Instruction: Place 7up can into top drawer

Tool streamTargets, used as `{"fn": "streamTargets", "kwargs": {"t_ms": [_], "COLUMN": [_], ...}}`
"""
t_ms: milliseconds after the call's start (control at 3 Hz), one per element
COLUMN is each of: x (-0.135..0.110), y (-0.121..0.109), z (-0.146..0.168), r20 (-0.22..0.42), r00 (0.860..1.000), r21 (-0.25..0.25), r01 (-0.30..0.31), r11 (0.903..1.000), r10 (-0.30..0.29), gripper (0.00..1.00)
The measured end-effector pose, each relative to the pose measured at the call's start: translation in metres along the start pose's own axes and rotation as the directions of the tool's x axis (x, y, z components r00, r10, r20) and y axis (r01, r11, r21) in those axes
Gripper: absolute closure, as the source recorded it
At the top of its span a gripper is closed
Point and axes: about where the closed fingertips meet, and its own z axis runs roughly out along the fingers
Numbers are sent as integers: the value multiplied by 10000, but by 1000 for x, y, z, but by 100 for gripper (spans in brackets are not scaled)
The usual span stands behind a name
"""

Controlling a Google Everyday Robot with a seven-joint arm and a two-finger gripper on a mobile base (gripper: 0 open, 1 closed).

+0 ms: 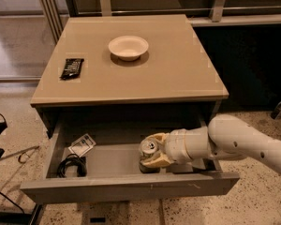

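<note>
The top drawer (107, 161) stands pulled open under the tan cabinet top, its grey front panel (131, 186) nearest the camera. The 7up can (148, 150), silver with a pull-tab top, stands upright inside the drawer near its middle right, low on the drawer floor. My gripper (152, 152) reaches in from the right on a white arm and its cream fingers are shut on the can's sides.
A cream bowl (128, 47) and a black snack bar (72, 68) lie on the cabinet top (178, 74). In the drawer's left part lie a coiled black cable (71, 166) and a small white packet (82, 145). Metal railing runs behind the cabinet.
</note>
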Motion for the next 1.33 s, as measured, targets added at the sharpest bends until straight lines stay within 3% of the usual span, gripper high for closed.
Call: {"fn": "streamTargets", "kwargs": {"t_ms": [333, 667, 1333], "x": [-1, -11, -24], "y": [-3, -21, -33], "z": [2, 8, 4], "r20": [-30, -199, -240], "r00": [10000, 9993, 9997], "r21": [-10, 23, -43], "r01": [43, 325, -32], "r11": [10000, 9995, 10000], "r10": [-43, -325, 31], "gripper": [100, 100, 100]}}
